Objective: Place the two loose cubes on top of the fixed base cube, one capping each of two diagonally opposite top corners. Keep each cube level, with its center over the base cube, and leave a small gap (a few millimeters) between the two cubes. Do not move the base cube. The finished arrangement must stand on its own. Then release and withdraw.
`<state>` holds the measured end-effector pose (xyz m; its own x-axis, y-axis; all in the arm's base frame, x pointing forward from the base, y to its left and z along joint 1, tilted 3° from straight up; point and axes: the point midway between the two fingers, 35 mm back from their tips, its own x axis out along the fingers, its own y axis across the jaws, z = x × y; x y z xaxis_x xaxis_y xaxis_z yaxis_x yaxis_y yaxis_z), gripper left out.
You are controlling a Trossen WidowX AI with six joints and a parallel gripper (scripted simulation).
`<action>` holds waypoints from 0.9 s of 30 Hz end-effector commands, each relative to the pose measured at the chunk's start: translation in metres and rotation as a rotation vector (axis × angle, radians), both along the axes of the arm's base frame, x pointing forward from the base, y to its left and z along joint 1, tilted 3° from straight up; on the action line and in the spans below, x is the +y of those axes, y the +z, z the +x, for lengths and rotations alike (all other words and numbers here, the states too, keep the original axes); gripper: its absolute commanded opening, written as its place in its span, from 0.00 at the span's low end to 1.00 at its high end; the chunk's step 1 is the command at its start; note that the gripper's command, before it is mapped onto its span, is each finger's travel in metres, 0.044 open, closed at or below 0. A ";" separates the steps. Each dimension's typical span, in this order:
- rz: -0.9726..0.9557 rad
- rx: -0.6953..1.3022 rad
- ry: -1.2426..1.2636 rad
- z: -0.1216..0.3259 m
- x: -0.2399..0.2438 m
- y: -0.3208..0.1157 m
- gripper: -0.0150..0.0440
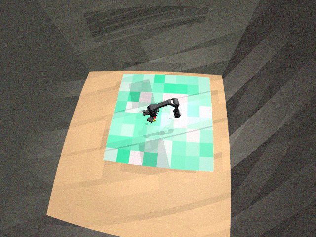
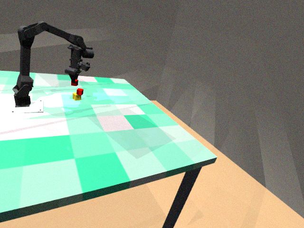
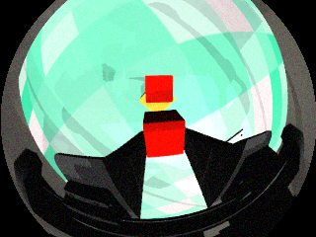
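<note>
The yellow base cube [image 2: 76, 97] [image 3: 157, 106] [image 1: 154, 120] sits on the table. One red cube [image 2: 80, 91] [image 3: 159, 88] rests on one top corner of it, overhanging that corner; it looks level. My gripper [image 2: 74, 81] [image 3: 163, 133] is shut on the other red cube [image 2: 74, 83] [image 3: 164, 140]. The held cube hangs clear above the base cube's height, a little left of it in the exterior view. In the wrist view it is in front of the stacked pair and hides part of the yellow cube. In the top view the gripper hides most of the cubes.
The arm's white mounting plate [image 2: 36, 108] lies to the left of the cubes in the exterior view. The table [image 1: 191, 153] [image 2: 98, 159] has a patchwork of green, white and pink squares, crossed by shadows. Its near right corner shows in the exterior view.
</note>
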<state>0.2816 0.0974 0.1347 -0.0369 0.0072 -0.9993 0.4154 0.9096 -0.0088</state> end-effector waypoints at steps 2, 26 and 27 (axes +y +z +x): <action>0.018 0.008 -0.026 -0.002 -0.001 -0.011 0.43; 0.012 0.004 -0.015 -0.003 0.000 -0.039 0.43; 0.011 0.003 -0.012 -0.003 0.000 -0.041 0.43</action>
<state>0.2791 0.0973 0.0998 -0.0390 0.0294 -0.9988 0.4376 0.8991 0.0094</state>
